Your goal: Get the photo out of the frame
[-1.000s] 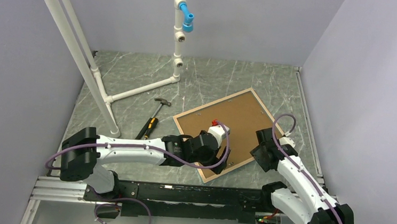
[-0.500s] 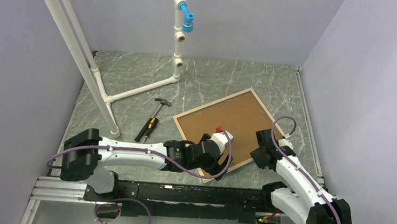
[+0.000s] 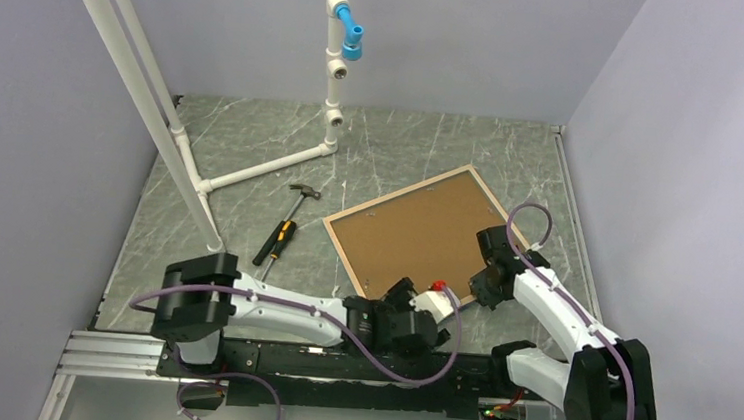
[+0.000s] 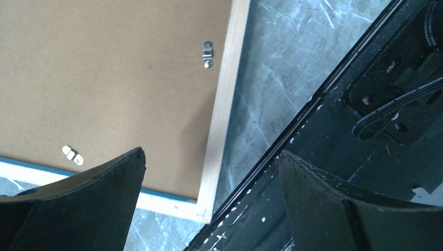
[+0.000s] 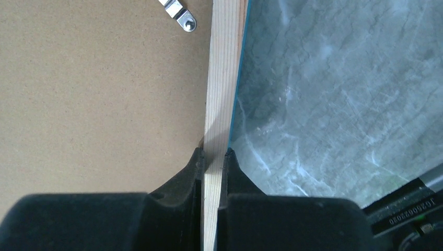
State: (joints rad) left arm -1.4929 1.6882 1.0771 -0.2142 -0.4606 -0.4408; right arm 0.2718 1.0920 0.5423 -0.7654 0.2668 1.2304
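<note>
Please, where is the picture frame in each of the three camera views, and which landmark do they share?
Top view: the frame lies right of centre, brown back up.
Left wrist view: the frame fills the upper left, pale rim running down the middle.
Right wrist view: the frame fills the left half; the right hand pinches its rim.
Shared landmark: the grey marbled table.

Frame (image 3: 416, 236): brown back, pale wood rim, seemingly turquoise edge; table (image 3: 252, 150) marbled grey-green.

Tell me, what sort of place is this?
Probably a robot test booth, not a home: plain grey walls box in a marbled table, two robot arms are bolted at its near edge, and props lie about: a white pipe stand, a hammer, a face-down frame.
</note>
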